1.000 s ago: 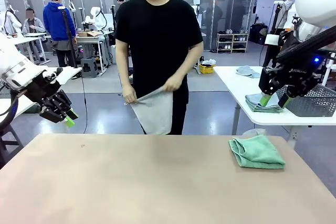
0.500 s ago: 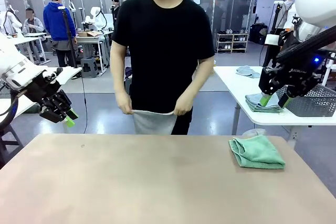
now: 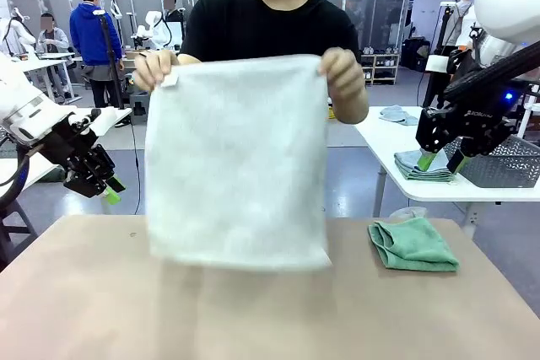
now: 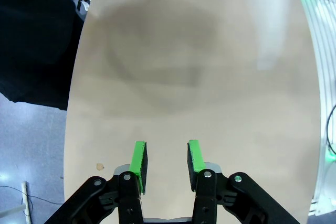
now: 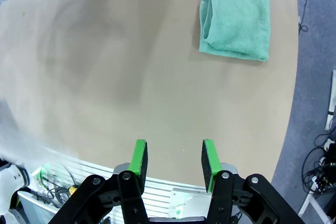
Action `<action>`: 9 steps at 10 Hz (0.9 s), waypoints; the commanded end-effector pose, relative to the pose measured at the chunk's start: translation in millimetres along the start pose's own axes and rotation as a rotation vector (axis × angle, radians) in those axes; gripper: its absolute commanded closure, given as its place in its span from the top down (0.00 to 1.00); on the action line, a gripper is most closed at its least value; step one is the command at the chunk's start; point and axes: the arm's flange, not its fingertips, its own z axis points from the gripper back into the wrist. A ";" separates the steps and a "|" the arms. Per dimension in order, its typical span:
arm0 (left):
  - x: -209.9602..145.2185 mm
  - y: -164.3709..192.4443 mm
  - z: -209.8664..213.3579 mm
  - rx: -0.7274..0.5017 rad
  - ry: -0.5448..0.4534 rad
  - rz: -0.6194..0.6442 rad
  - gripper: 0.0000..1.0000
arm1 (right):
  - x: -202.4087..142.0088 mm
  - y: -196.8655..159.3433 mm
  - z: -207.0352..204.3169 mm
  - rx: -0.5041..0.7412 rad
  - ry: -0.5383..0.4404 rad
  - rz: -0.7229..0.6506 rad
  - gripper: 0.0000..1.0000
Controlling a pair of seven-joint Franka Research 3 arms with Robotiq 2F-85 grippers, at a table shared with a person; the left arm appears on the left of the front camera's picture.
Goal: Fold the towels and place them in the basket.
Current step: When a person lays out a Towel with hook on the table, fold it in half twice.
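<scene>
A person at the far side holds the cream-white towel (image 3: 236, 166) spread flat by its two top corners, and its lower edge hangs just above the table. The mint green towel (image 3: 413, 244) (image 5: 235, 20) lies folded on the table's right side. My left gripper (image 3: 108, 191) (image 4: 165, 163) hovers open at the table's left edge with nothing between its fingers. My right gripper (image 3: 443, 160) (image 5: 174, 163) hangs open and empty, high above the right side, well apart from the green towel. A grey lattice basket (image 3: 506, 162) stands on a white side table behind my right arm.
The tan table (image 3: 253, 318) is bare in its near half. The white side table (image 3: 388, 137) at the right also carries folded cloths (image 3: 422, 168). Other people and workbenches stand far back at the left.
The person raised the cream-white towel from waist height and spread it wide in front of the chest. Neither arm moved and both grippers kept the same opening.
</scene>
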 end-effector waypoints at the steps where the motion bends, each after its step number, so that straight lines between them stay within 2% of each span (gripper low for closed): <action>1: 0.4 0.4 1.3 0.003 -0.001 -0.001 0.42 | 3.4 0.4 2.1 -0.002 -0.008 -0.002 0.53; 9: 0.4 0.4 1.3 0.003 -0.001 -0.001 0.42 | 3.4 0.4 2.1 -0.002 -0.008 -0.002 0.53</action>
